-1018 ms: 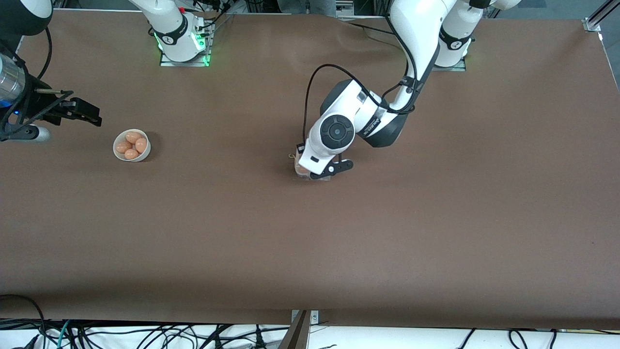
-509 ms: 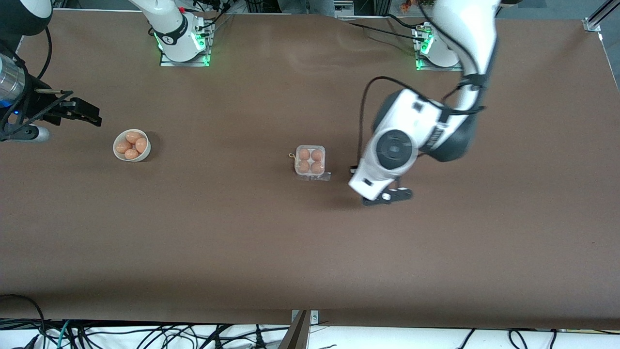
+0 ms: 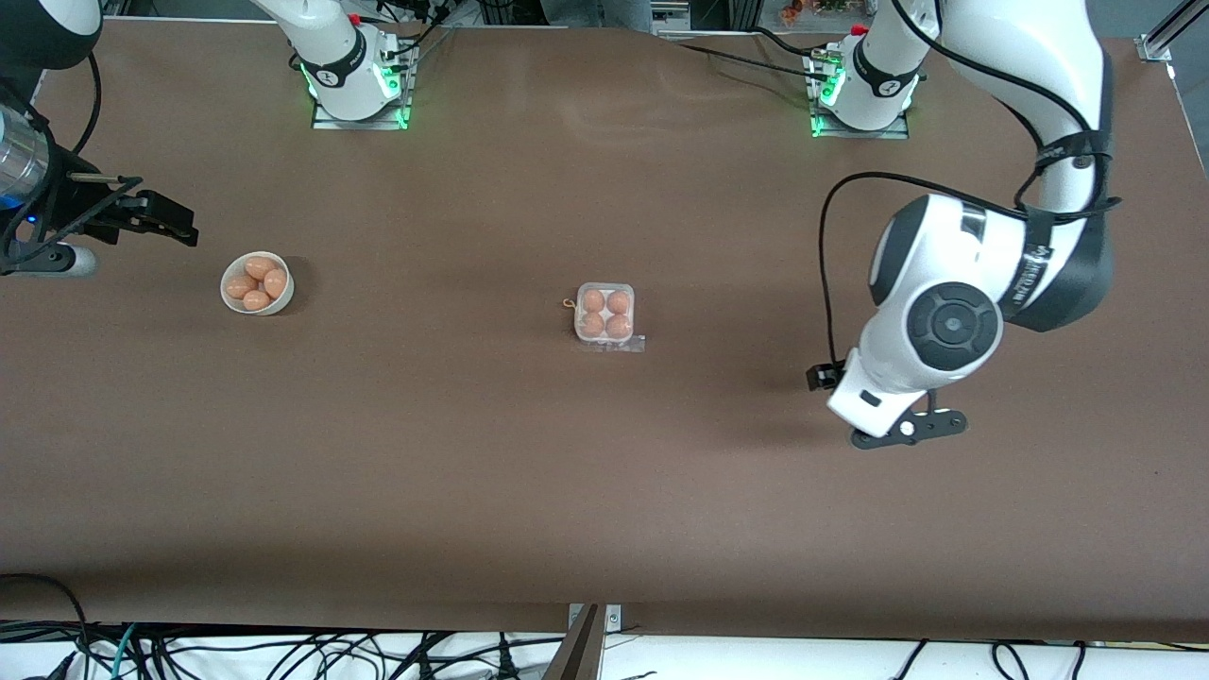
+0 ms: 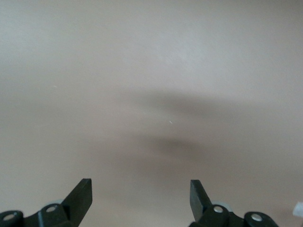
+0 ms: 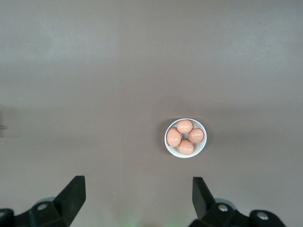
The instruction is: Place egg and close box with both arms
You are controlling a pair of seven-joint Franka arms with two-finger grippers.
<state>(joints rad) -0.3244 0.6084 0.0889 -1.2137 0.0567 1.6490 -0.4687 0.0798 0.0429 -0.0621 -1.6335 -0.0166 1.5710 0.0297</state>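
Left pincer [image 4: 140,201] spread wide, empty, over bare desk [image 3: 945,529] well apart from box [image 3: 604,314] at mid-desk, four eggs [image 3: 604,314] inside. Right pincer [image 5: 137,201] wide, empty, waiting above bowl [image 5: 185,137]. Approach lid slowly, pressing evenly from both ends.

The left gripper [image 3: 902,430] is mostly hidden under its own wrist in the front view; the box [image 3: 604,314] lid's state is too small to be judged.
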